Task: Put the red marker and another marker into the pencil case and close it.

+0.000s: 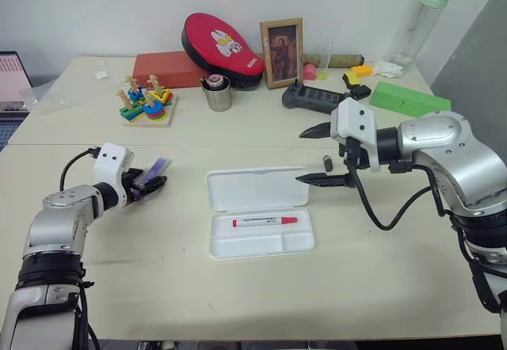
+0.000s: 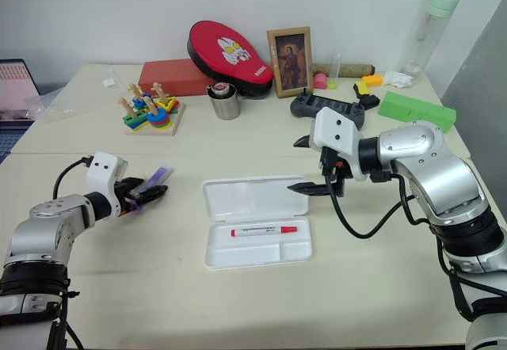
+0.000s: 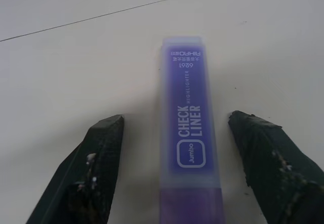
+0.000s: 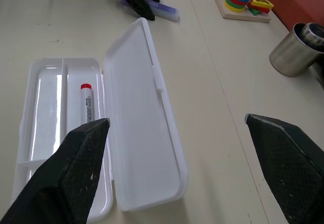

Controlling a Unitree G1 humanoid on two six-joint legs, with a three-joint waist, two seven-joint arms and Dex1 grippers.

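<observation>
1. My left gripper (image 3: 167, 168): the black fingers (image 3: 96, 173) look rough and scuffed, flecked with pale specks.
2. Purple highlighter (image 3: 190, 133): smooth translucent plastic with a frosted cap.
3. Pencil case (image 4: 136, 133): glossy white plastic, glare streaks in its tray.
4. Red marker (image 1: 265, 222): smooth white barrel, red cap.
5. Table (image 1: 380, 271): matt cream surface.
6. Cup (image 4: 298, 49): brushed metal.
7. Stacking toy (image 1: 146, 104): painted wood.
</observation>
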